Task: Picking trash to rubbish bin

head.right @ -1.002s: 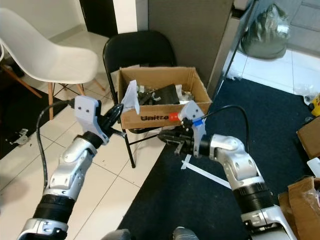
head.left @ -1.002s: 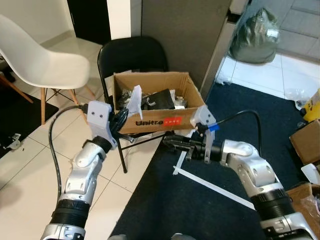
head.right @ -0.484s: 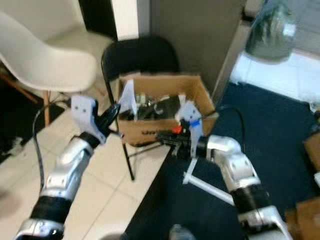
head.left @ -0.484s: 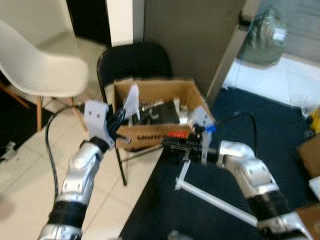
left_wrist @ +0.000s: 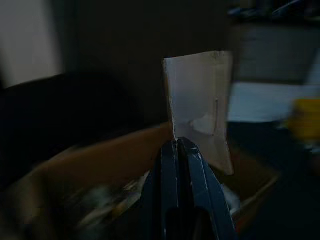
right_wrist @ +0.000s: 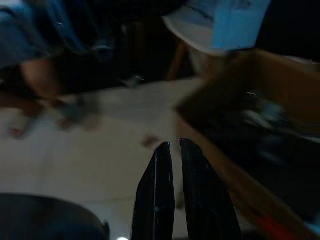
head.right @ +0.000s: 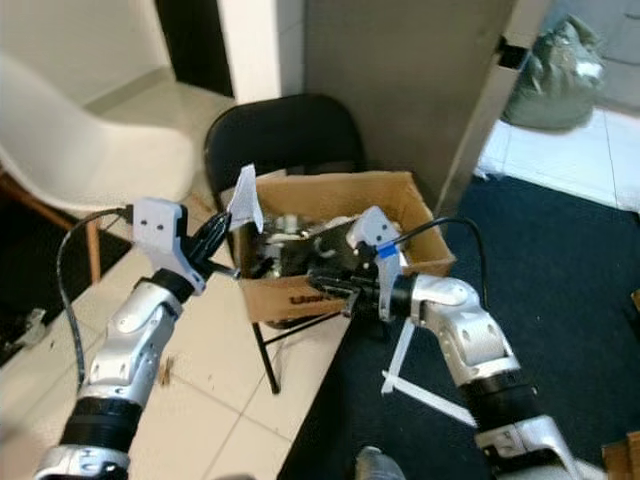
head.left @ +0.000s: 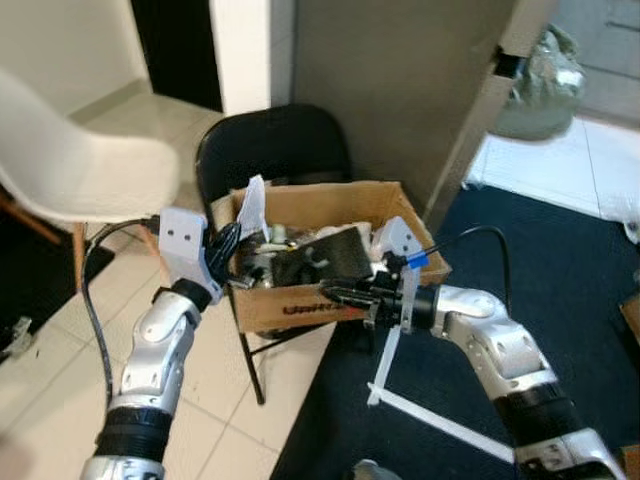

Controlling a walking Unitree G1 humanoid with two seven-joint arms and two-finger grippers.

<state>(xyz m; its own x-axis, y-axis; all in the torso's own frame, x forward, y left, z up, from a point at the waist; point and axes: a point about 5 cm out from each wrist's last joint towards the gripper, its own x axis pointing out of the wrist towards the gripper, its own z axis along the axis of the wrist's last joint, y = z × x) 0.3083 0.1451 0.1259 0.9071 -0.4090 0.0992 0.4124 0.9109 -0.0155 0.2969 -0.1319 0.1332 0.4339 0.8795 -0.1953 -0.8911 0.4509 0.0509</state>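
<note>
Left hand (head.left: 232, 262) pinches a white paper scrap (head.left: 252, 208) over the cardboard box (head.left: 300, 305) (on a black folding chair (head.left: 275, 150)); right hand (head.left: 338, 294), pressed together, at its 3 o'clock.

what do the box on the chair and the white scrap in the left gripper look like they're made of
The box looks like brown corrugated cardboard: matte, with folded flaps and red print on its side. The white scrap, pinched in the left gripper, is probably thin paper or card: flat, matte, standing upright with a creased edge.
</note>
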